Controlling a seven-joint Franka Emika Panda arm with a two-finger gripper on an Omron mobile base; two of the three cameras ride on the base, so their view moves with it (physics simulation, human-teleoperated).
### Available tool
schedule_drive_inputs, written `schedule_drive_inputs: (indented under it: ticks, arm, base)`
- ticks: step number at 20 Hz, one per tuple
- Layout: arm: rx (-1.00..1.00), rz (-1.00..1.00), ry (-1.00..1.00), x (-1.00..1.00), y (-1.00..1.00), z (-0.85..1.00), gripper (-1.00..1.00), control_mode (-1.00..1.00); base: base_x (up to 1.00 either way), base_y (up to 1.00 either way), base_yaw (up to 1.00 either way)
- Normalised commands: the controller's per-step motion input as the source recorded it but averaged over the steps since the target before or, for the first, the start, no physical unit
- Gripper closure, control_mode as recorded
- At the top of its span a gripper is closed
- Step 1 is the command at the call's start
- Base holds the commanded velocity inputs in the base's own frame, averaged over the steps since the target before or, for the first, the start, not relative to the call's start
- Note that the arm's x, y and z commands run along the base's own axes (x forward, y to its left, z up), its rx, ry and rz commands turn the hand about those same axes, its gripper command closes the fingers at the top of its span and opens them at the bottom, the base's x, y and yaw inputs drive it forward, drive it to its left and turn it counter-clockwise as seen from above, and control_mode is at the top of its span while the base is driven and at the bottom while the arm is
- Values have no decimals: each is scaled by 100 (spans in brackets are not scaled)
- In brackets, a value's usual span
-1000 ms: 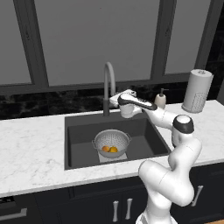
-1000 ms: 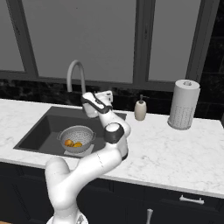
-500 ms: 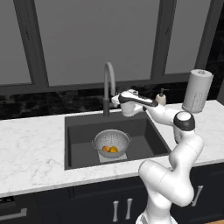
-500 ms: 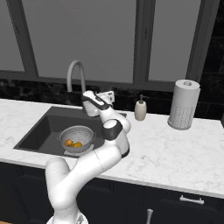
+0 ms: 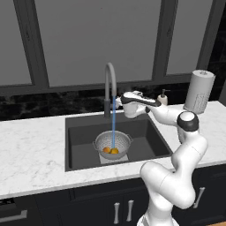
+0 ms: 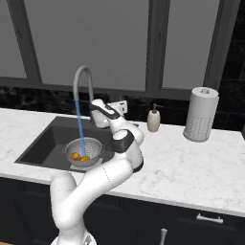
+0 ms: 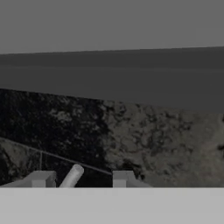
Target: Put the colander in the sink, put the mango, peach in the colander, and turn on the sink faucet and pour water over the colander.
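Water (image 5: 113,123) from the sink faucet (image 5: 109,86) falls straight into the colander (image 5: 113,144), which sits mid-sink (image 5: 79,145) holding mango (image 5: 107,150) and peach (image 5: 114,151). Our gripper (image 7: 78,178) is unclenched around the faucet's lever (image 7: 72,176); we should avoid nudging it.

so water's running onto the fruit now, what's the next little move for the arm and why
Probably ease the gripper back from the sink faucet. The water falls straight into the colander, which sits in the sink with the mango and peach inside, so nothing looks left to do. In the hand view a grey lever lies between the open fingertips.
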Motion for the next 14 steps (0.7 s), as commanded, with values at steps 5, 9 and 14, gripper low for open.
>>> schedule_drive_inputs:
  ticks: [5,9,14]
  arm:
    - [-4,-5,1,0,-84,-20,100,-100]
    - [-4,-10,3,-9,-51,-5,100,-100]
    - [-2,-22,11,-26,-25,2,100,-100]
  base:
    - [0,0,0]
    - [0,0,0]
    - [0,0,0]
